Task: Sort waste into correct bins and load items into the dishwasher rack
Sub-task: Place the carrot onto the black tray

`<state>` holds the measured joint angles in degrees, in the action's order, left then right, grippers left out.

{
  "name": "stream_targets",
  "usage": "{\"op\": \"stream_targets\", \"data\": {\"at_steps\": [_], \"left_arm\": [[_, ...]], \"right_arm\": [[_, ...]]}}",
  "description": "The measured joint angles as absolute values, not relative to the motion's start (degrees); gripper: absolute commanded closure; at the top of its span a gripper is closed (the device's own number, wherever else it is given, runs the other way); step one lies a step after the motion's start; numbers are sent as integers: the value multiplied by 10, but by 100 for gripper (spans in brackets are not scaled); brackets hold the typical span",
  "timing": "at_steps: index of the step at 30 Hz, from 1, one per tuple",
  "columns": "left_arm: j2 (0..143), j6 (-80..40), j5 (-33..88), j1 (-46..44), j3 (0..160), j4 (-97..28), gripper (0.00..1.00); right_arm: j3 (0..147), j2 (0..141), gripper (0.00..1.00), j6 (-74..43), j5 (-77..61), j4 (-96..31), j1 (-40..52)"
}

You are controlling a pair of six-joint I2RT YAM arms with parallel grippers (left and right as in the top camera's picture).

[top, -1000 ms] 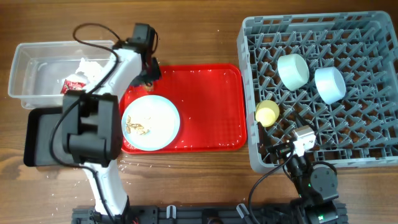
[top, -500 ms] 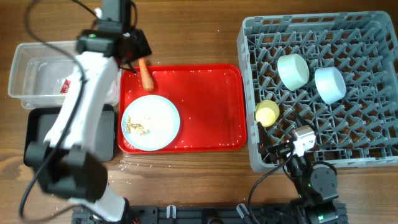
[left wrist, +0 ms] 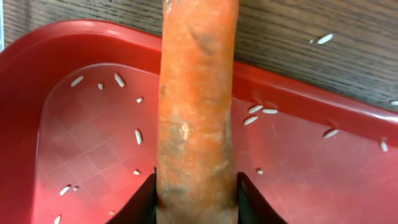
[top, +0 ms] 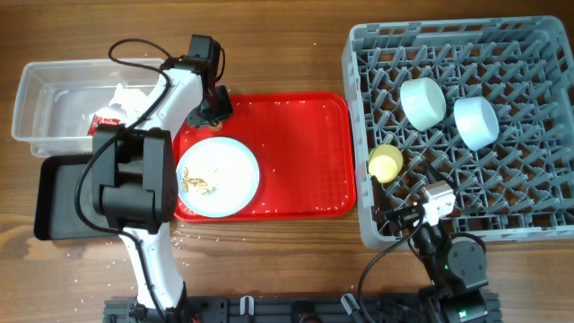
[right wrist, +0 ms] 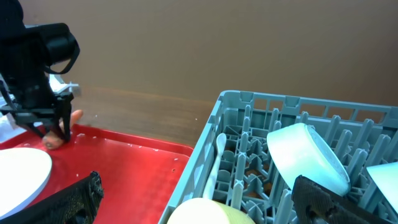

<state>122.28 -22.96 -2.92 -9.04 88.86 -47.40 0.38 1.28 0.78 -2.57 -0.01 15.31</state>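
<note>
My left gripper (top: 213,106) is shut on the orange carrot (left wrist: 198,112) over the far left corner of the red tray (top: 296,152); the right wrist view shows the carrot's tip (right wrist: 53,142) close above the tray. The pale blue plate (top: 218,177) with beige crumbs (top: 199,184) lies on the tray. The clear tub (top: 54,108) holds the white tissue (top: 126,95) and the red-and-silver wrapper (top: 106,121). The black tray (top: 58,193) is in front of it. The grey rack (top: 538,224) holds two bowls (top: 422,101) (top: 475,121), the yellow cup (top: 386,163) and the white spoon (right wrist: 214,158). My right gripper (right wrist: 196,199) is open at the rack's near left corner.
Rice-like grains are scattered on the red tray's corner (left wrist: 118,79) and on the wood beyond it (left wrist: 323,38). The left arm's cable (top: 134,45) loops over the clear tub. The rack's left wall (top: 357,135) stands just right of the tray.
Half a second ago the left arm was raised and the carrot lay in view on the tray's far left corner. Now the gripper is down there, shut on it. The right arm is still.
</note>
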Motion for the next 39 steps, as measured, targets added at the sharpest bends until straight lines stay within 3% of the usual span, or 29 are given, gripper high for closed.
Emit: {"op": "stream_targets", "data": {"at_steps": [7,11,13,17,23,25,26,27,33,39], "left_arm": [[1190,-229,-24,-74,930,-556,88],[1056,-229,-22,-55,972,-643,88],[984,-234,-29,-46,986,-701,96],[907,-322,-135,7,967,-852,96],[926,-408,-144,141,697,-717,95],[928,-416,-110,178,640,-672,61],[928,-419,-93,196,620,-661,49],[928,-421,-76,215,606,-658,44],[918,-432,30,274,605,-670,32],[816,-431,85,204,626,-656,36]], "right_arm": [[4,13,0,8,-26,0,153],[4,13,0,8,-26,0,153],[4,13,1,8,-26,0,153],[4,13,0,8,-26,0,153],[4,14,0,8,-26,0,153],[4,14,0,8,-26,0,153],[4,14,0,8,-26,0,153],[4,14,0,8,-26,0,153],[4,14,0,8,-26,0,153],[4,14,0,8,-26,0,153]]}}
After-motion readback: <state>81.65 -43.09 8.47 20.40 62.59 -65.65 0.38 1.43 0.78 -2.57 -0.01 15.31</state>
